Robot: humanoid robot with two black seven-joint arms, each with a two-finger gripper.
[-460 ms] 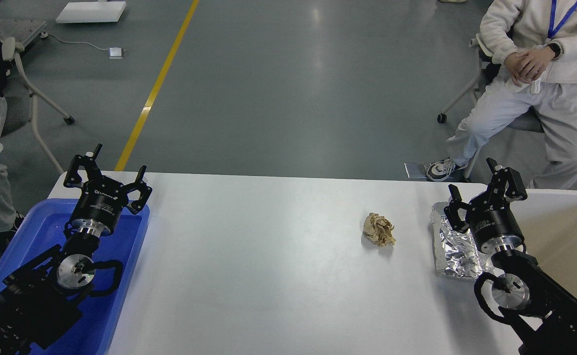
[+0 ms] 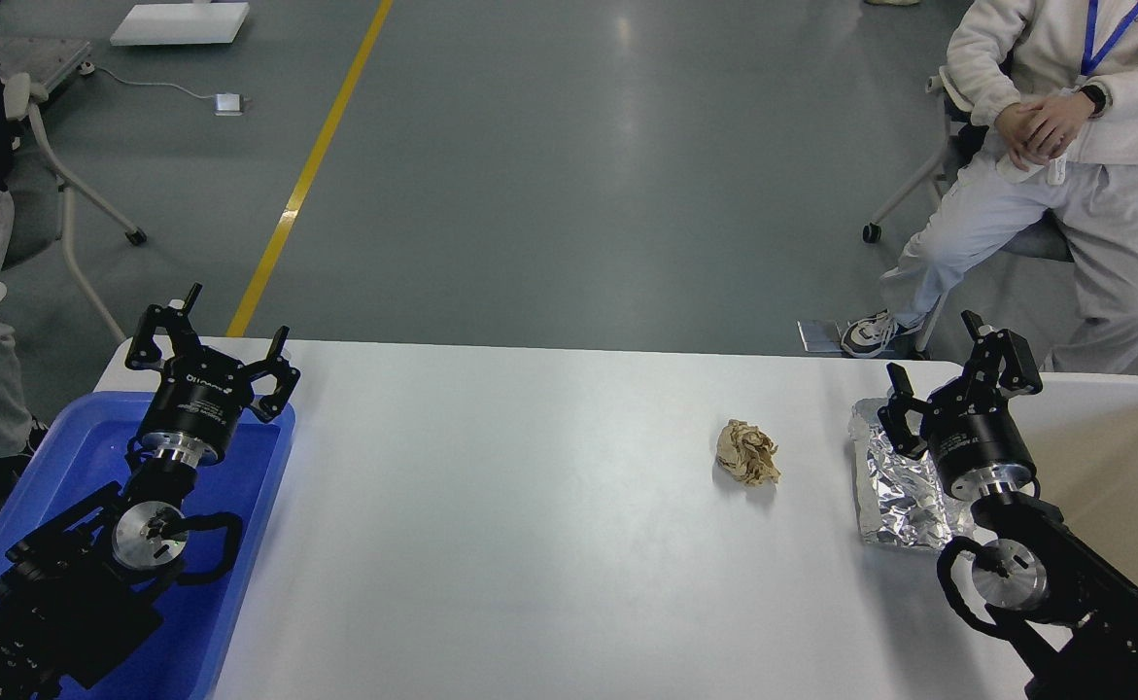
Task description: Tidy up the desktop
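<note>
The left pincer (image 2: 211,335) is wide open and holds nothing, above the empty blue tray (image 2: 83,437). On the white worktop (image 2: 530,544), the paper ball (image 2: 748,452) lies just left of the foil (image 2: 894,491). The right pincer (image 2: 952,374), open and empty, is nearer both. The bin (image 2: 1113,457) looks empty

Bright even overhead light, sharp focus, soft glare on desktop (image 2: 549,544)

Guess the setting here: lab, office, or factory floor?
Probably an industrial hall used as a robot test area: grey coated floor with a yellow lane line, a seated person wearing a lanyard, and a white desktop set with a blue tray.
</note>
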